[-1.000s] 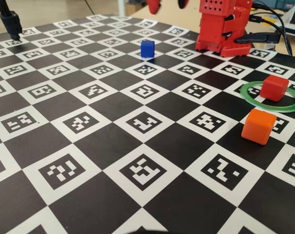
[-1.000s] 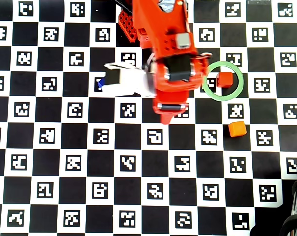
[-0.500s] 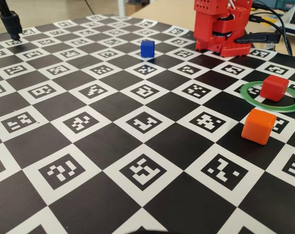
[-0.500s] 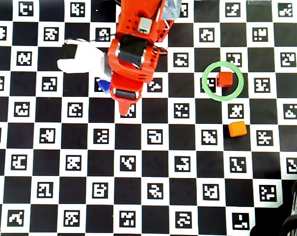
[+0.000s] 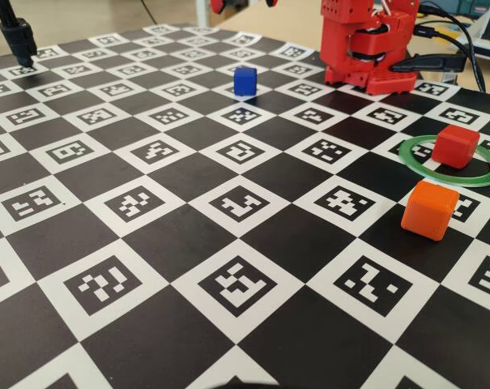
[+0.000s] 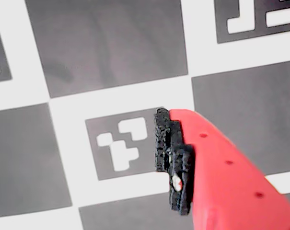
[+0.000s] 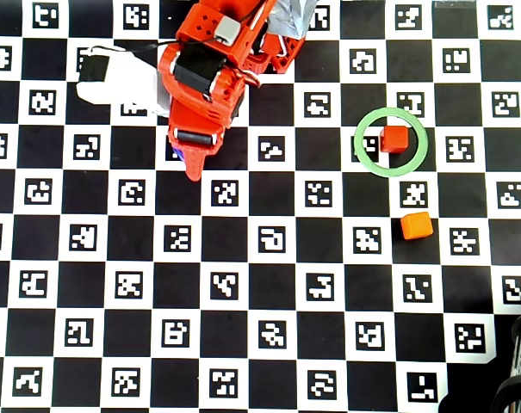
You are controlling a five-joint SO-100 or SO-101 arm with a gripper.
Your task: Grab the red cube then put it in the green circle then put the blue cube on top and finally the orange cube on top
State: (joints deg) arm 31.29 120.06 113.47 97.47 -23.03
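Observation:
The red cube (image 5: 455,146) (image 7: 395,138) rests inside the green circle (image 5: 406,154) (image 7: 390,175), toward its upper right in the overhead view. In front of the ring, on the board, lies the orange cube (image 5: 429,210) (image 7: 415,225). The blue cube (image 5: 245,82) stands alone far to the left; from above only a blue sliver (image 7: 181,155) shows under the arm. My gripper (image 7: 189,159) (image 5: 245,3) hangs high over the blue cube, open and empty. The wrist view shows one red finger (image 6: 176,163) with a black pad over the board and no cube.
The red arm base (image 5: 366,44) with its cables stands at the back of the checkered marker board (image 5: 245,203). A black stand (image 5: 18,36) rises at the far left corner. A white camera housing (image 7: 114,77) sticks out left of the arm.
The arm has swung left in the overhead view, from beside the green circle to above the blue cube. None of the three cubes has moved.

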